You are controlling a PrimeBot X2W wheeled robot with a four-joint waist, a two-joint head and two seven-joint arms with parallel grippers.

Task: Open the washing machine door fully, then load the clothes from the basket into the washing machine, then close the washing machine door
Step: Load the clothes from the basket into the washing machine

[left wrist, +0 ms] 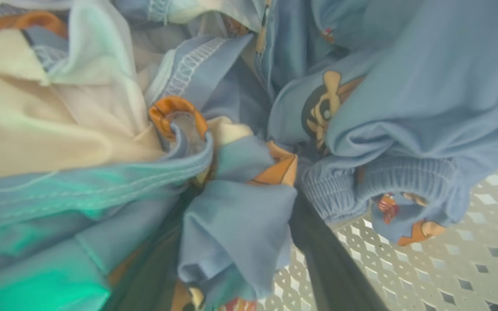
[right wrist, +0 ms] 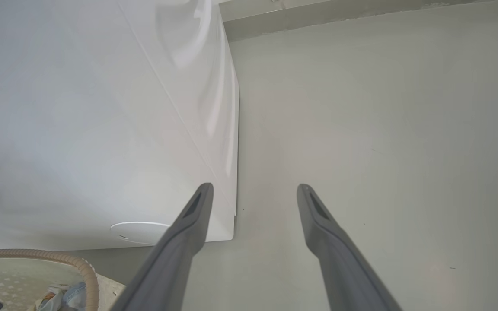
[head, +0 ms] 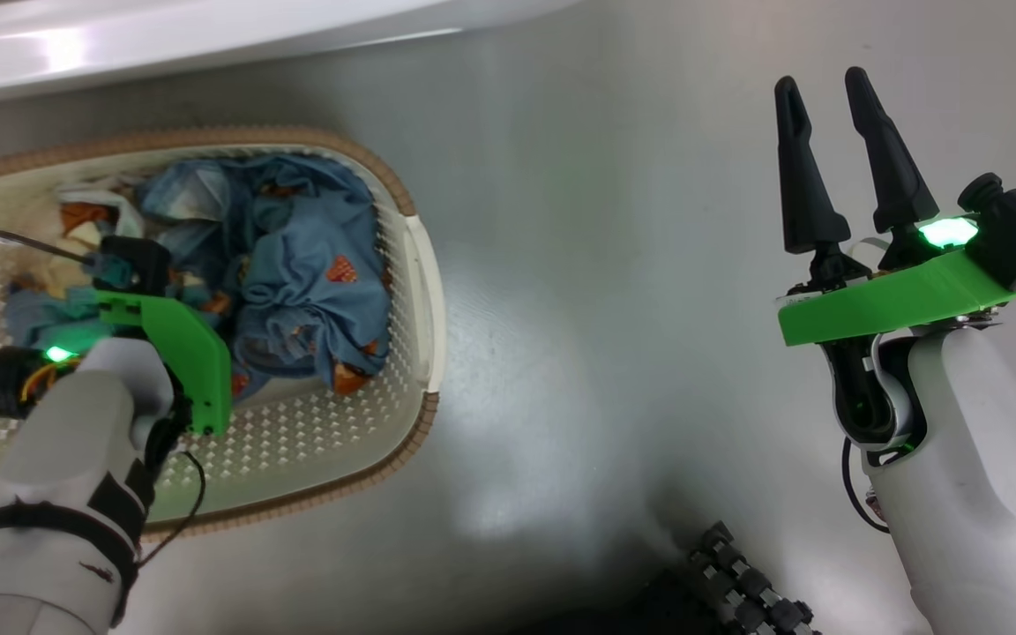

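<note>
- I judge the loading step is in hand, at its first pick: the clothes (head: 314,265) lie heaped in the basket (head: 421,265), which sits on the floor (head: 614,282) just in front of the washer (head: 164,44).
- My left arm reaches down into the basket. In the left wrist view the left gripper (left wrist: 238,207) is buried in the heap, jaws spread wide, with a fold of blue cloth (left wrist: 231,233) bunched between the two fingers (left wrist: 331,263). Nothing is pinched yet.
- The right gripper (head: 821,81) hangs over bare floor, well apart from the basket, jaws released and empty. Its wrist view looks along the washer's white front panel (right wrist: 80,129).
- Next move, as I see it: clench the left jaws on that fold, then lift straight up.
- The cloth is soft and tangled, so I expect several pieces may rise together or trail over the rim.
- The lift must clear the basket rim before I swing toward the drum.
</note>
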